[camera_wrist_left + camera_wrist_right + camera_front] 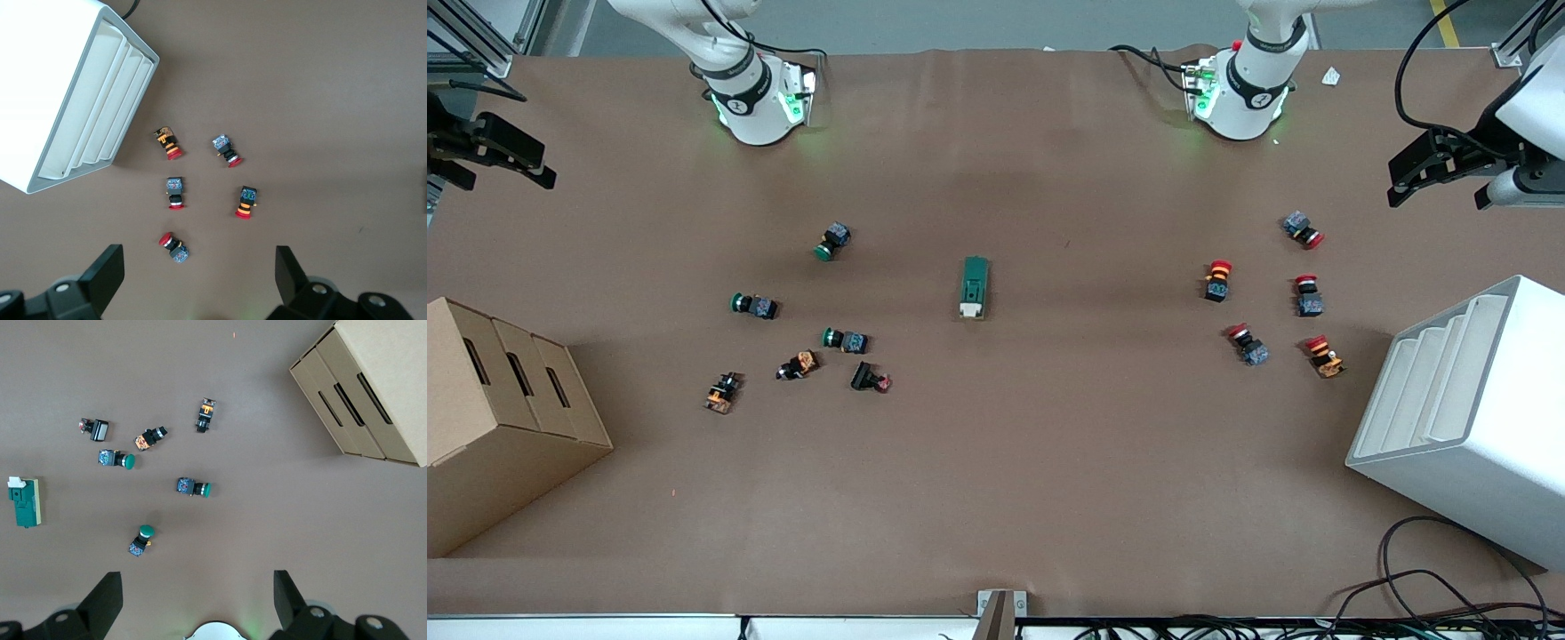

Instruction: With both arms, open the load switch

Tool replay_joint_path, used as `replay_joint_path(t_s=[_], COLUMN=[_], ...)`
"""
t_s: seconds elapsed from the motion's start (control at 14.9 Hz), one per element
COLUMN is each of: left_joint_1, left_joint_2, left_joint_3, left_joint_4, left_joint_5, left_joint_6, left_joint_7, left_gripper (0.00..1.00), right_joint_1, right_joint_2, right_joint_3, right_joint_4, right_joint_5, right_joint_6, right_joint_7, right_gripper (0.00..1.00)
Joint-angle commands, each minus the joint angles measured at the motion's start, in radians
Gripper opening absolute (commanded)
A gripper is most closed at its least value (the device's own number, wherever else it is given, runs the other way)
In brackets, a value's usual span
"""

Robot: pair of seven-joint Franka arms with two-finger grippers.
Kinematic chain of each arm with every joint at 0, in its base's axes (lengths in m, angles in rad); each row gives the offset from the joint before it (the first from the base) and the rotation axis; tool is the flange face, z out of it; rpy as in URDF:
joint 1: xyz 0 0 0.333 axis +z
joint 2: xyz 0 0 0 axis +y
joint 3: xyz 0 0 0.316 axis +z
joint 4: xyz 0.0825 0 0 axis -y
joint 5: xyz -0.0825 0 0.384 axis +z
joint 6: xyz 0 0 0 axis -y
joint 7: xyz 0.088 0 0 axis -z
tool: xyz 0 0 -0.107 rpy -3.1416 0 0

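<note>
Currently, task: not begun.
Switch [975,287]: alone mid-table, reachable by both arms.
Left gripper [1436,169]: raised over table end, fingers wide, empty.
Right gripper [494,151]: likewise.

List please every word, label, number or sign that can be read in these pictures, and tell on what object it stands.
No text can be read in any view.
Load switch: no marking legible.
Push-buttons, for example a green one and a red one: any print too small to read.
Cardboard box and white bin: plain, no label visible.
Round logo marks on the arm bases: too small to read.
</note>
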Motion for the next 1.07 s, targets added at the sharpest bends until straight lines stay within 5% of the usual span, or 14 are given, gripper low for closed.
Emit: replay_joint_path(t_s=[0.0,0.54,1.01], left_joint_1=[0.005,-0.014,-0.029], left_joint_2=[-0.004,0.034,0.086], left_joint_3=[0.000,-0.010,-0.221], left_joint_4=[-0.001,0.042,0.025], left_joint_5=[-0.008,-0.039,-0.076], left_joint_6=[0.004,0.006,0.021], left_joint_7=[0.013,0.001,-0.253], left_gripper=[1.00,1.00,1.00], right_joint_1=[-0.010,-0.005,-0.006], right_joint_2=[-0.030,-0.030,-0.026], right_joint_3=[0.008,0.013,0.013], right_joint_4=[-0.026,-0.025,-0.006], right_joint_5=[-0.005,-0.025,-0.022], right_joint_6=[0.002,-0.004,-0.011], right_joint_7=[-0.012,-0.006,0.001], right_gripper=[1.00,1.00,1.00])
